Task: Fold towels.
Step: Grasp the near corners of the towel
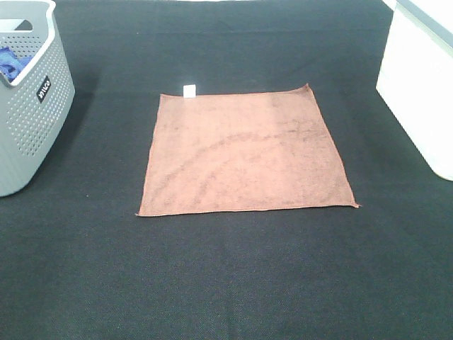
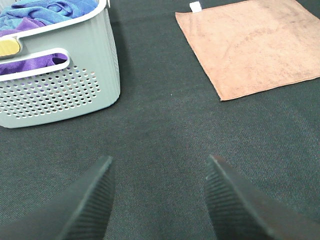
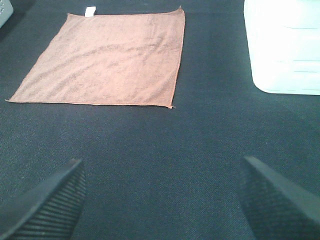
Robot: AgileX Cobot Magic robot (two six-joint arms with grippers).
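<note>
Reddish-brown towel (image 1: 244, 152) spread flat on the dark desk (image 1: 226, 283), in the middle of the high frame. Small white tag (image 1: 190, 89) on its upper edge, too tiny to read. Grey basket (image 1: 32, 120) at the upper left, cut off by the frame edge, with blue and purple cloths (image 2: 35, 65) inside, mostly hidden behind its wall. White box (image 1: 417, 92) at the upper right, cut off too.

Left end effector (image 2: 160, 164) seen only from its wrist: released, holding nothing, over bare desk, well apart from the towel. Right end effector (image 3: 162, 164) the same, spread wide, nothing held.
</note>
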